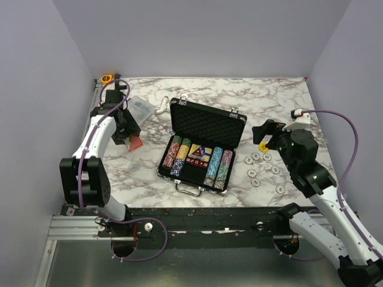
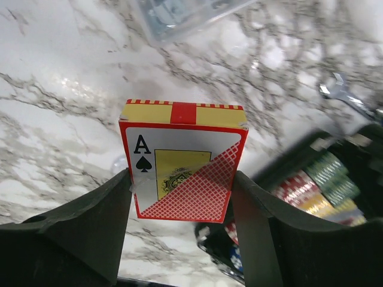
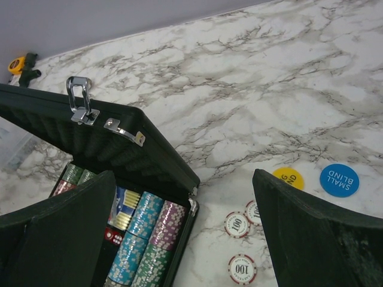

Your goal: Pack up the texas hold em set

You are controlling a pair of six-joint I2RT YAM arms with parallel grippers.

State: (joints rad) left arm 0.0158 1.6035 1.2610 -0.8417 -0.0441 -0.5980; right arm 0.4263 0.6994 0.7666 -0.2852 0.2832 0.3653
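The black silver-trimmed briefcase [image 1: 206,127] lies open mid-table, foam lid up, with rows of multicoloured chips [image 1: 218,167] inside; it also shows in the right wrist view [image 3: 137,156]. My left gripper [image 1: 131,139] is shut on the red card deck [image 2: 182,161], held between both fingers [image 2: 90,227] just left of the case. My right gripper [image 1: 263,135] is open and empty, over the table right of the case. Several small loose round chips [image 1: 263,168] lie there, two under it [image 3: 237,225]. A yellow disc [image 3: 288,177] and a blue disc [image 3: 339,179] lie beside them.
A clear plastic compartment box [image 1: 141,108] and a white object [image 1: 161,109] lie behind my left gripper; the box also shows in the left wrist view [image 2: 179,15]. An orange tape measure [image 1: 106,78] sits at the far left corner. Walls close in the table's left, back and right.
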